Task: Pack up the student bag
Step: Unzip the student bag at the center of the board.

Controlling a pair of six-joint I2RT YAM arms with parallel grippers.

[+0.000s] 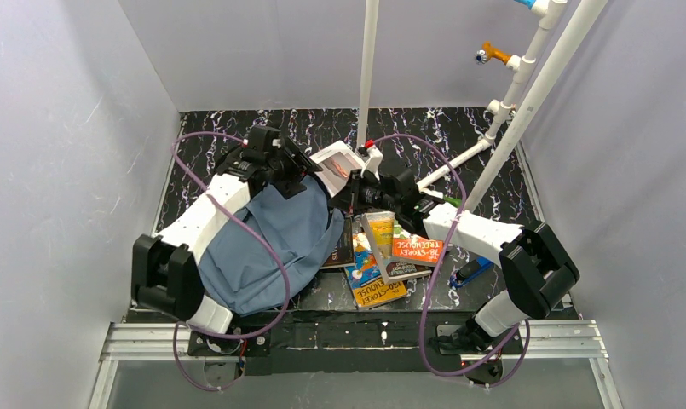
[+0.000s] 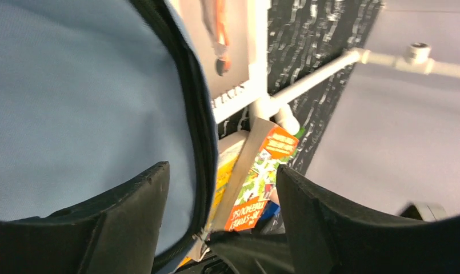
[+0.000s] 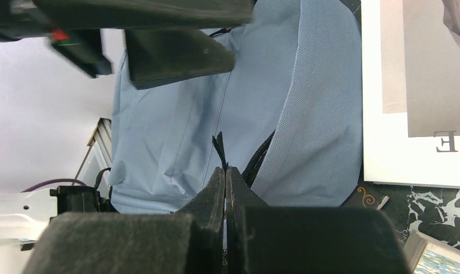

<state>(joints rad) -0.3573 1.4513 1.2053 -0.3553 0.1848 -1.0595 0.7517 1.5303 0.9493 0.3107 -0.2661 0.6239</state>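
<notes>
Backpack (image 1: 271, 243) interior hidden, books (image 1: 390, 247) beside it. My left end effector (image 2: 222, 177), spread, straddles its zipper edge (image 2: 202, 131); my right end effector (image 3: 224, 171) pinches its black tab (image 3: 218, 145).

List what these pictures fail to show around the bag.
- Top view: the student bag opening, covered by the left gripper; its contents show nowhere.
- Right wrist view: the white book title, cut by the frame edge.
- Top view: the blue item beside the right arm, too small to identify.

books (image 1: 382, 256) crowding student bag (image 1: 271, 243), pipes (image 1: 369, 77) behind
</notes>
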